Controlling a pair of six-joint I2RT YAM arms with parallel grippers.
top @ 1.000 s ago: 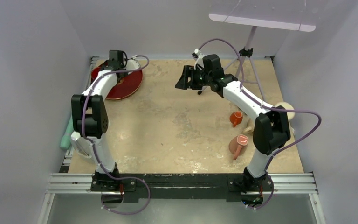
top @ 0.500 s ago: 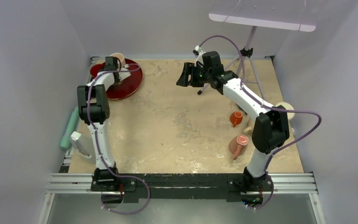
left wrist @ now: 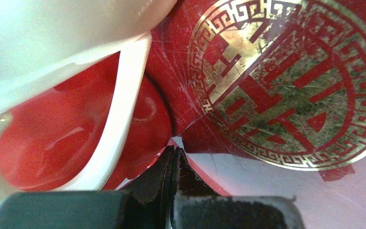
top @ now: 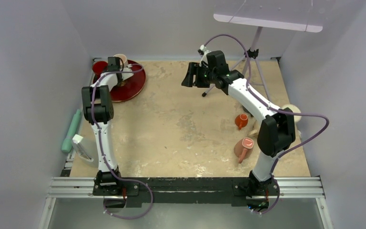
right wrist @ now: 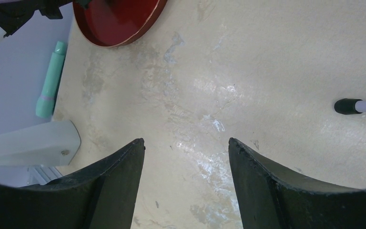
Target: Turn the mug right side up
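Observation:
A red plate [top: 131, 85] with a gold emblem [left wrist: 286, 81] lies at the far left. A pale pink mug [top: 119, 58] stands at its far edge and a red cup [top: 99, 67] at its left edge. My left gripper [top: 114, 66] is between them, low over the plate. In the left wrist view its fingertips [left wrist: 174, 153] are pressed together with nothing between them, next to the pale pink mug's handle, with the red cup [left wrist: 124, 95] seen through it. My right gripper [top: 188, 76] hangs open and empty over the far middle of the table [right wrist: 186, 143]. A pink mug [top: 243, 147] stands upside down at the right, with a small orange mug [top: 241, 120] behind it.
A teal tool [top: 70, 131] and a white block [top: 83, 147] lie along the left edge. A tripod [top: 252, 59] stands at the back right, one foot [right wrist: 348, 106] near my right gripper. A cream roll [top: 293, 109] and a beige mug [top: 255, 129] sit at the right.
My left arm has come down low over the plate. My right gripper has shifted slightly toward the back.

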